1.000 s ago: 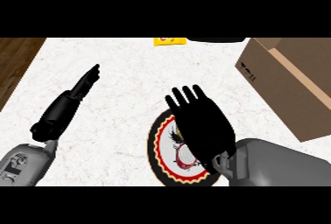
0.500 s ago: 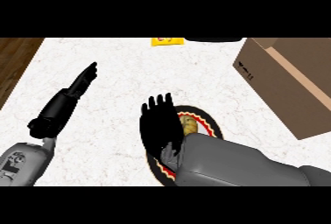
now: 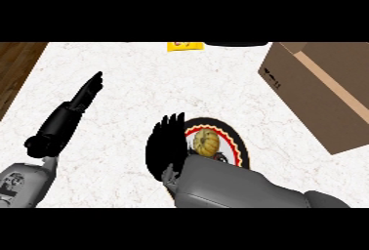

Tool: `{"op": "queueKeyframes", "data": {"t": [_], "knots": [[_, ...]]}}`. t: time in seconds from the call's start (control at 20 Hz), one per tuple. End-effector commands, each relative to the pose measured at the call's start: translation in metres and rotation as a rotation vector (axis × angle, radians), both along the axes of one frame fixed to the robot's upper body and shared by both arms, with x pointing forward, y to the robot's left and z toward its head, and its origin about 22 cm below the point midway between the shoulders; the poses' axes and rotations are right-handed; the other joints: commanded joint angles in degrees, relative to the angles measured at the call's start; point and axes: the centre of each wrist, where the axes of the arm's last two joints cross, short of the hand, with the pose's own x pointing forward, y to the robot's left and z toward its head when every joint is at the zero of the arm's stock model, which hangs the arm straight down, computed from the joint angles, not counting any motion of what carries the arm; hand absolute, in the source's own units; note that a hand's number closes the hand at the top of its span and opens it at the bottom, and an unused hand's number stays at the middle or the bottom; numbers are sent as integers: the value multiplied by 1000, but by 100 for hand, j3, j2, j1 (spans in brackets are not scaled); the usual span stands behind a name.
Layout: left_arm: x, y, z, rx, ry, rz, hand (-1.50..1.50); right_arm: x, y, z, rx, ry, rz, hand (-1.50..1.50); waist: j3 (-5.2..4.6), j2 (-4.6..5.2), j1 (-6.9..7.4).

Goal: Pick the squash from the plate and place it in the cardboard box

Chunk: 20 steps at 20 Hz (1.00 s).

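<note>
Right hand (image 3: 167, 146) just slid left off the plate (image 3: 241, 149), fingers straight, so the squash (image 3: 205, 143) shows, ungrabbed. Left hand (image 3: 85, 93) edge-on, held above the bench (image 3: 144, 73).

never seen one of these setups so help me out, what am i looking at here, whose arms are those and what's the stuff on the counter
This is one view, taken as if from a humanoid robot's head, looking steeply down at a white marbled counter. The two grey forearms coming in from the bottom are the robot's own, each ending in a black hand.

The right hand is open, fingers straight, at the left edge of a round plate with a dark and red patterned rim. On the plate lies a small yellow-orange squash. The hand holds nothing; whether it touches the squash cannot be told.

The left hand is held open at the view's left, holding nothing.

At the right stands a brown cardboard box, where the squash is meant to go. At the counter's far edge is a small yellow thing, too cut off to identify.
</note>
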Motion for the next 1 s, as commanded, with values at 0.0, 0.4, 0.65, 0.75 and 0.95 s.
{"op": "queueKeyframes", "data": {"t": [0.0,0.4,0.65,0.75,0.95], "knots": [[-4,-12,4,7,1,3,0,-3,9,-2,-130,-78,-112,-150,6,-10,-27],[-8,-10,-5,5,21,-12,0,6,-4,-27,-168,-100,-129,-150,7,4,-26],[-7,2,-2,1,-4,-1,0,5,-2,-40,-214,-120,-148,-150,5,7,6],[-1,2,-5,8,3,0,0,12,-7,-40,-203,-113,-152,-150,6,14,-51],[2,3,-3,1,-3,0,0,20,-6,-30,-200,-86,-152,-150,5,21,13]]}}
